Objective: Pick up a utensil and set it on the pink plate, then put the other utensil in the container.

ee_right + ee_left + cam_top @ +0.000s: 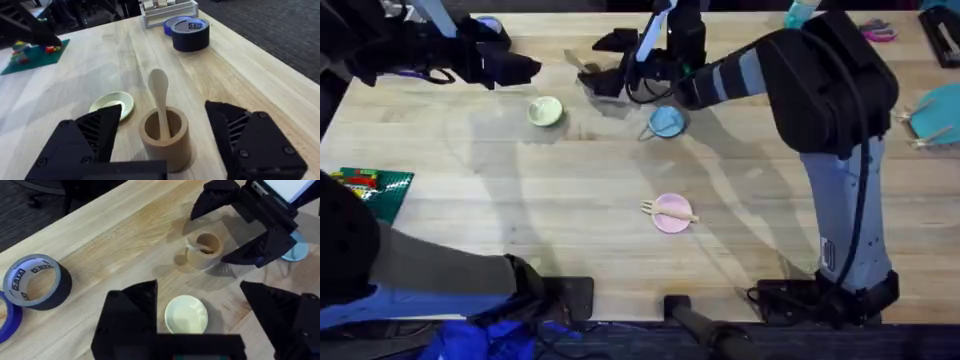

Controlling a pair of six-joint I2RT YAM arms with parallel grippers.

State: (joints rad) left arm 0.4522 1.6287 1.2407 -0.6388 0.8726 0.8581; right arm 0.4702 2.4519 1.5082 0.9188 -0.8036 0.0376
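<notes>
Spoon [159, 100] upright in cup [165, 133], pincer [165, 145] spread

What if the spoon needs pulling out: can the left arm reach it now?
Probably not cleanly: the right end effector, open, straddles the cup holding the spoon, crowding the approach.

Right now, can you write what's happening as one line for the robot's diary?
fork: lying on pink plate | spoon: standing in cup | right gripper: open, around cup | left gripper: open, above yellow plate
</notes>
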